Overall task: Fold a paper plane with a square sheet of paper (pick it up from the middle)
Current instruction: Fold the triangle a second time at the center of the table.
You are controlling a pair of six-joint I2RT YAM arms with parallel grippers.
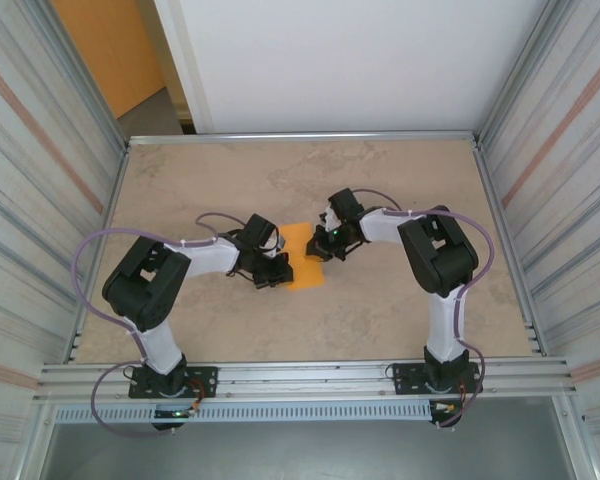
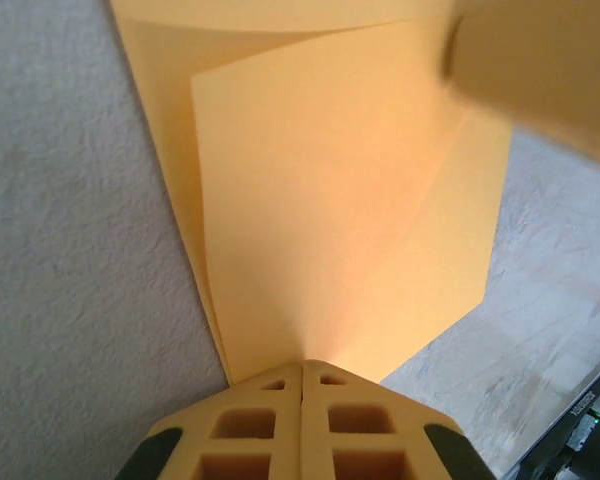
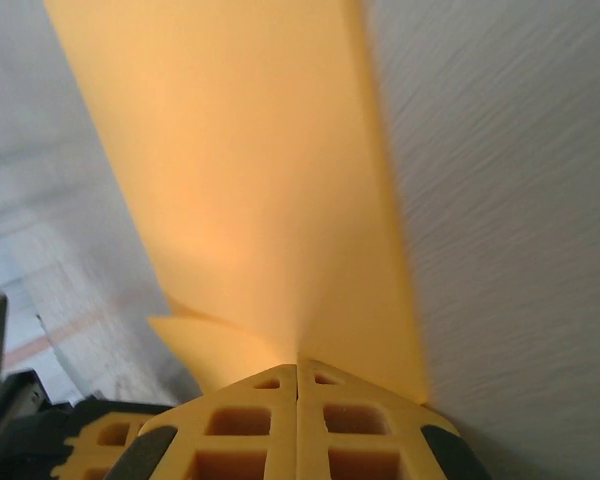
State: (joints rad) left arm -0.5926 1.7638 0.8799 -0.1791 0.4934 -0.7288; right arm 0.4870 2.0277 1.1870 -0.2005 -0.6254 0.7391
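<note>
Matt, smooth square sheet of paper (image 2: pixel 320 200); matt, stone-look table (image 1: pixel 380 310); brushed-metal frame rails (image 1: pixel 300 375).

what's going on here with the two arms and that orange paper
Both arms are working on the square sheet of paper near the middle of the table. The left gripper is shut on one edge of it and the right gripper is shut on the opposite side. The left wrist view shows a flap already folded over, but the sheet is not yet a pointed plane. Whether it is lifted off the table is hard to tell.
</note>
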